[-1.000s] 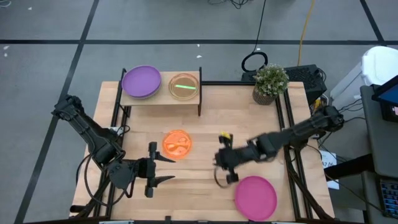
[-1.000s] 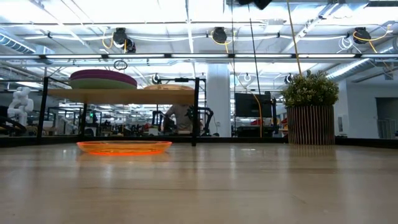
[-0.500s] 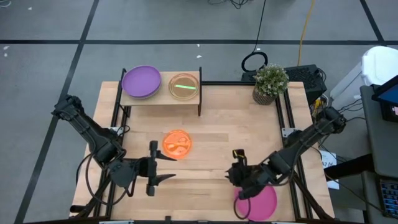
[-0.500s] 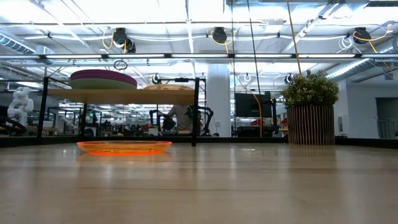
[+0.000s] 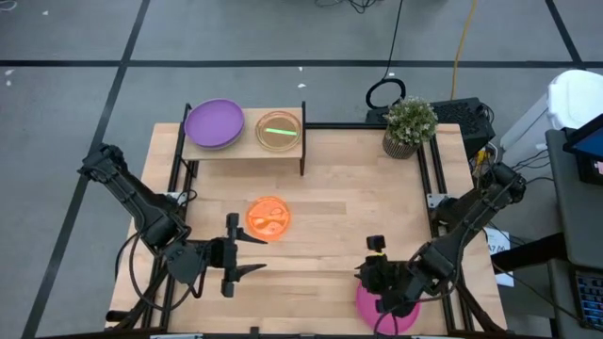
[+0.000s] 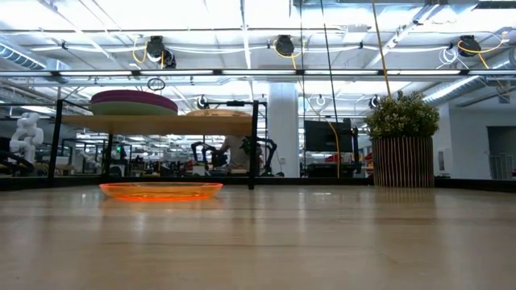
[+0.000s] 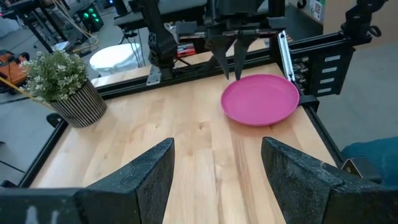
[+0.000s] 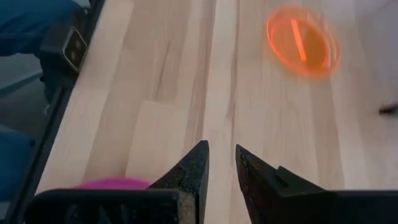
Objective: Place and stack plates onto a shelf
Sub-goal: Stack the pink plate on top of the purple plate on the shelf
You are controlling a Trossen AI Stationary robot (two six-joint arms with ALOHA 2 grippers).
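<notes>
Bench first: the shelf sits way across it from the right hand, carrying a purple plate and a clear plate. Magenta plate lies right under that hand, whose fingers are a narrow gap apart. Orange plate lies just ahead of the left hand, spread wide and holding nothing.

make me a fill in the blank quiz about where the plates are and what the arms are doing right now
1. The purple plate rests on the ____.
2. The right gripper hangs over the ____ plate.
3. The orange plate lies on the ____.
4. The left gripper holds ____.

Missing words: shelf; magenta; table; nothing.
</notes>
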